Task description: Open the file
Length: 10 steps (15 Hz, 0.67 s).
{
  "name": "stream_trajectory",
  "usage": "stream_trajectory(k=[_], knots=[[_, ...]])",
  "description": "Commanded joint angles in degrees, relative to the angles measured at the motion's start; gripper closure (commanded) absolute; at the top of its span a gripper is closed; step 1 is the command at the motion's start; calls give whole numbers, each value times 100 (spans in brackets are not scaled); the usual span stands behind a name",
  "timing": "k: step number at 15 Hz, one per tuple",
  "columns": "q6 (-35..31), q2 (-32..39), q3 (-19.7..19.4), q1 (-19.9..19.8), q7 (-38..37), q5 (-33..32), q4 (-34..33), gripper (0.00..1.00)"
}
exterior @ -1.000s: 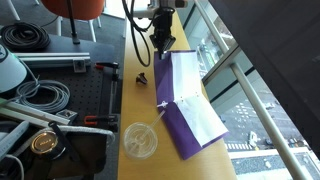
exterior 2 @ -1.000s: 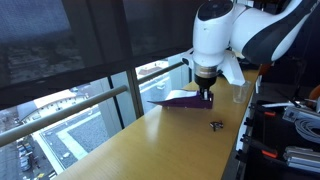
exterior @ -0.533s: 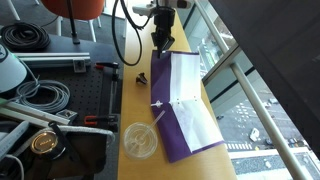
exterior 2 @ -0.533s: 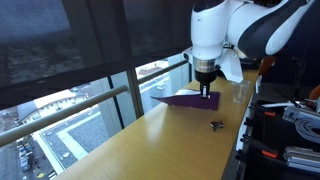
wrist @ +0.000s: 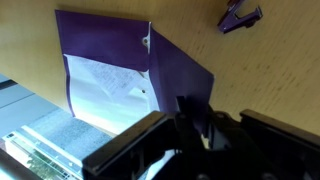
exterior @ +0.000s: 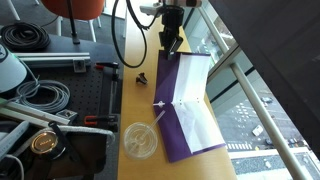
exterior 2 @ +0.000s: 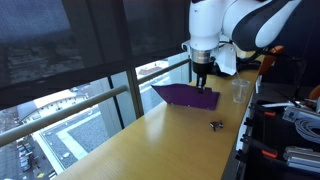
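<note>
The purple file [exterior: 186, 80] lies on the wooden table with its cover swung back and white sheets [exterior: 192, 118] showing in its near half. It also shows in the other exterior view [exterior 2: 183, 95] and in the wrist view [wrist: 105, 38]. My gripper [exterior: 172, 46] is at the cover's far edge, fingers close together on the purple cover. In the wrist view the cover flap [wrist: 182, 78] runs up into the fingers [wrist: 196, 122]. In an exterior view the gripper [exterior 2: 203, 86] touches the file's top edge.
A clear plastic cup with a straw [exterior: 140, 140] stands near the file's near end and shows in both exterior views [exterior 2: 240, 92]. A small black clip [exterior: 142, 77] lies left of the file. A window rail runs along the table's far side, and cables and gear crowd the bench [exterior: 40, 95].
The gripper has barely moved. No more white paper shows than before.
</note>
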<state>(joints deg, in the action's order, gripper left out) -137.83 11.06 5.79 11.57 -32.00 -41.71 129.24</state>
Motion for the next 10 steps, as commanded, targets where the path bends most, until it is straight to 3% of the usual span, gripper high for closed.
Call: stream_trajectory(k=[1,8,10], knots=[[-208,-133,-57,-56,46,166,34,51],[-594,-288,-102,-178,159,260,-19,0],[-762,-382,-131,-241,202,308,-1,0]])
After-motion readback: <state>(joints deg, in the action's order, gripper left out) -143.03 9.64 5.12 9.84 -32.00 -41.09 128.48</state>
